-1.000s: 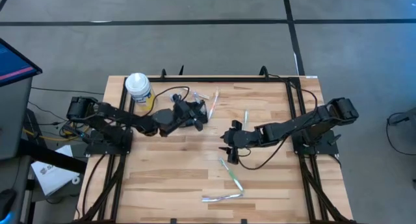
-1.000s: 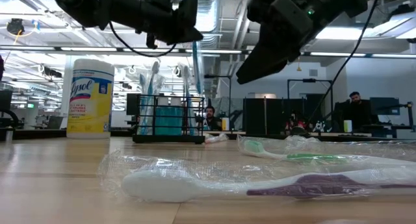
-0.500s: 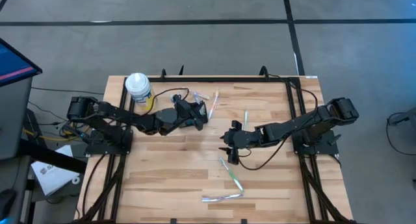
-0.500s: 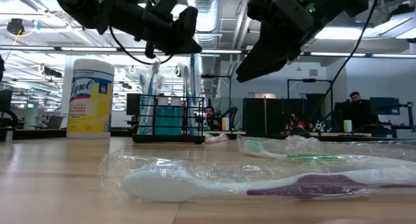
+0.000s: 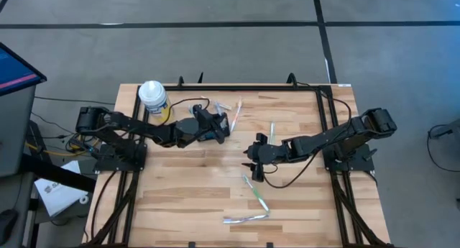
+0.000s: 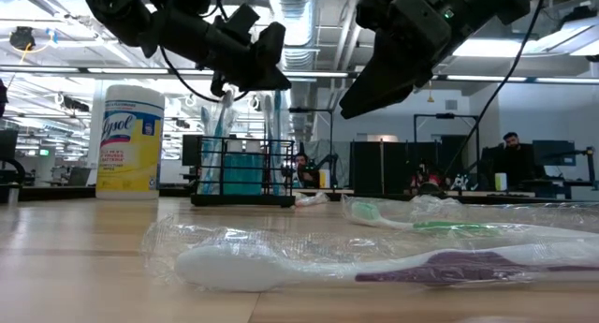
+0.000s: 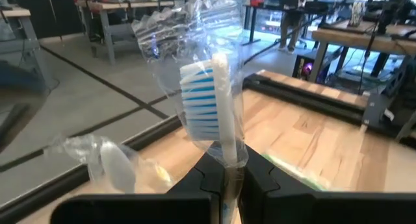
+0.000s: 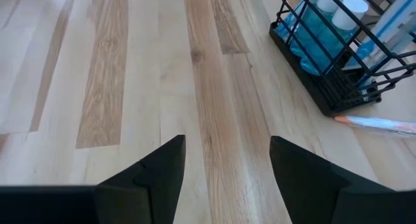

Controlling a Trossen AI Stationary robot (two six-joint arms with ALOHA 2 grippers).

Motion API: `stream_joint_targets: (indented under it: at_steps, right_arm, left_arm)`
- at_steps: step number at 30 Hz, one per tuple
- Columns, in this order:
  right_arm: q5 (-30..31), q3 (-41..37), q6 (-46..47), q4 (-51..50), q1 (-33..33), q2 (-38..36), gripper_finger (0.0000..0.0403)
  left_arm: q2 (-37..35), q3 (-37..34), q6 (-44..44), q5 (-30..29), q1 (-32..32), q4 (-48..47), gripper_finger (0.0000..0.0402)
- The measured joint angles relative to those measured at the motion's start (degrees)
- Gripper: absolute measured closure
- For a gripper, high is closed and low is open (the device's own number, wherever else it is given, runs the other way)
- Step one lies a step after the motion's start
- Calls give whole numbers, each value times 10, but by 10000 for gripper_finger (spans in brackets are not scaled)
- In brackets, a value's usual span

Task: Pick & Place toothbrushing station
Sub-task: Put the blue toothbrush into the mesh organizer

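The toothbrushing station, a black wire caddy (image 6: 241, 173) with blue-and-white items in it, stands on the table's far left-centre and also shows in the right wrist view (image 8: 331, 62). My left gripper (image 5: 218, 124) hovers just above it, shut on a toothbrush (image 7: 207, 97) with blue bristles in a clear wrapper. My right gripper (image 5: 253, 160) stands open over bare wood near the table's middle, to the caddy's right and nearer, with nothing between its fingers (image 8: 159, 169). My left gripper pinches the wrapped toothbrush between its two fingers (image 7: 250, 175), just below the bristle head (image 7: 224, 152). The head and crumpled wrapper stick out beyond the fingertips. The toothbrush is clear of the table; the rest of its handle hangs down below the fingers.
A yellow canister (image 5: 153, 97) with a white lid stands at the far left. Wrapped toothbrushes lie loose on the table: one by the caddy (image 8: 377, 123), one at the far centre (image 5: 272, 128), two toward the near edge (image 5: 255, 194) (image 5: 244, 218).
My left gripper has sunk a little over the caddy and tipped and rolled at the wrist, still shut on the wrapped toothbrush.
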Motion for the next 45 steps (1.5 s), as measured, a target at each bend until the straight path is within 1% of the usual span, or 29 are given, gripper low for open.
stream_joint_targets:
  at_steps: [5, 11, 18, 23, 35, 45]
  right_arm:
    - [0, 0, 0, 1, 0, 0, 189]
    - [0, 0, -4, 2, 0, 0, 189]
    - [0, 0, -4, 0, 0, 0, 189]
    - [0, 0, -4, 0, 0, 0, 189]
    - [0, 0, -4, 0, 0, 0, 189]
    - [0, 0, -4, -1, 0, 0, 189]
  left_arm:
    - [17, 0, -14, -1, 0, 0, 394]
    - [67, 13, -17, -1, 0, 7, 394]
    - [96, 23, -26, -4, 0, 11, 393]
    - [97, 23, -25, 5, -1, 10, 391]
    - [94, 23, -26, 31, -2, 9, 358]
    - [94, 23, -27, 32, -17, 9, 354]
